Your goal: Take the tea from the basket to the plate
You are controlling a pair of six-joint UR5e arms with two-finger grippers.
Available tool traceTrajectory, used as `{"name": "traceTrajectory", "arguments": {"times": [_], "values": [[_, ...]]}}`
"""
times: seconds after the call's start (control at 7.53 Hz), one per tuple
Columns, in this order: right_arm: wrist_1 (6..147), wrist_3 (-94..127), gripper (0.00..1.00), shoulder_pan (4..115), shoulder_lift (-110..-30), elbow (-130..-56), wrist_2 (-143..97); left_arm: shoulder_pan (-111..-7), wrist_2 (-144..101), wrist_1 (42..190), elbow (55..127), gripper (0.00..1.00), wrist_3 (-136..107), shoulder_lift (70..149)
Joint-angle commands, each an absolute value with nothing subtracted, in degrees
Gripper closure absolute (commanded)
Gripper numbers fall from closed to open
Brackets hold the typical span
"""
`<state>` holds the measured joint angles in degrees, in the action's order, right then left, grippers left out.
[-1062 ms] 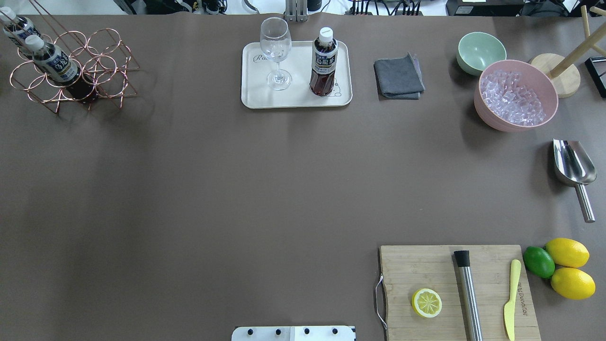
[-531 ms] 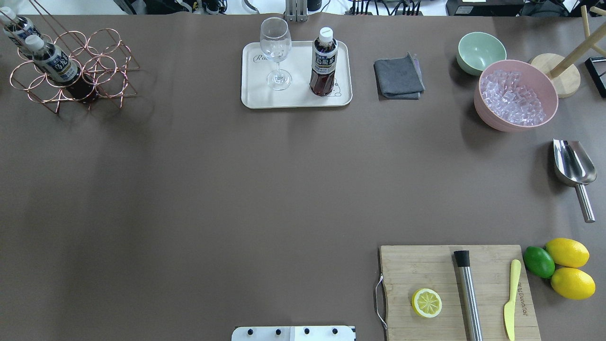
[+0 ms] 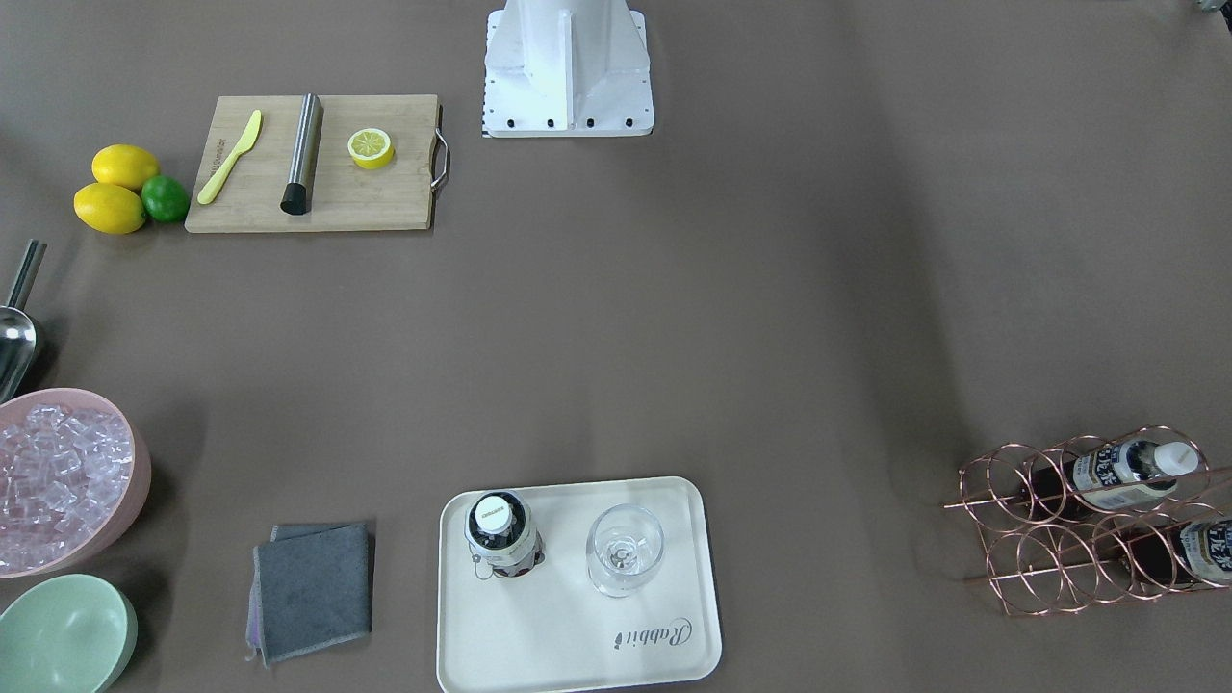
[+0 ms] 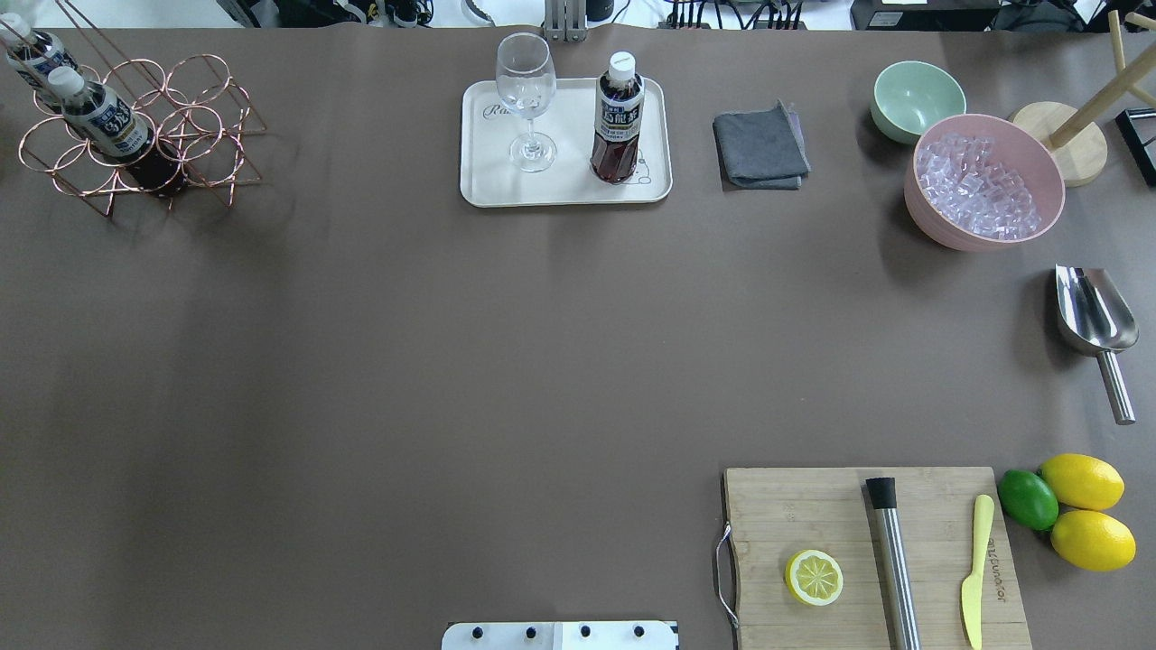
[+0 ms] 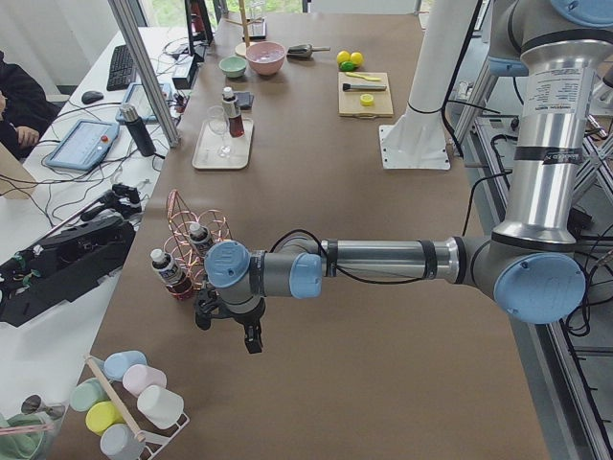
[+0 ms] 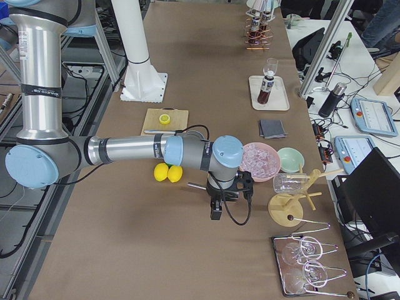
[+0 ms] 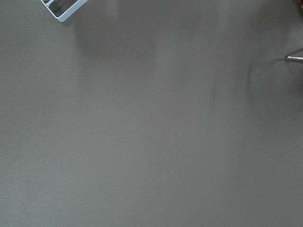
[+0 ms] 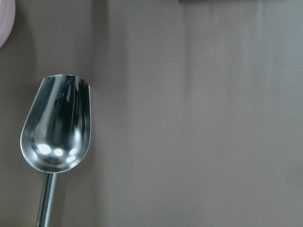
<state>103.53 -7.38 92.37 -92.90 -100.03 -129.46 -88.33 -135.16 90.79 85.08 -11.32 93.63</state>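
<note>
Brown table unchanged vs a sec ago: tea stands upright on plate, far centre; 2 other bottles in basket, far left. Left end effector, right end effector: open, empty. Task prob. done.

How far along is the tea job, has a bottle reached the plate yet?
Done, it seems: one tea bottle stands upright on the plate beside the wine glass. In hand: nothing; the left gripper hangs near the basket and the right gripper near the pink ice bowl, neither holding a bottle. Left: nothing obvious; two more bottles lie in the basket.
</note>
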Motion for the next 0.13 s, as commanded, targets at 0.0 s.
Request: {"name": "traceTrajectory", "arguments": {"times": [0.0], "values": [[103.5, -7.4, 0.0, 92.4, -92.9, -100.1, -129.5, -88.3, -135.1, 90.8, 85.0, 0.02, -11.3, 93.7]]}}
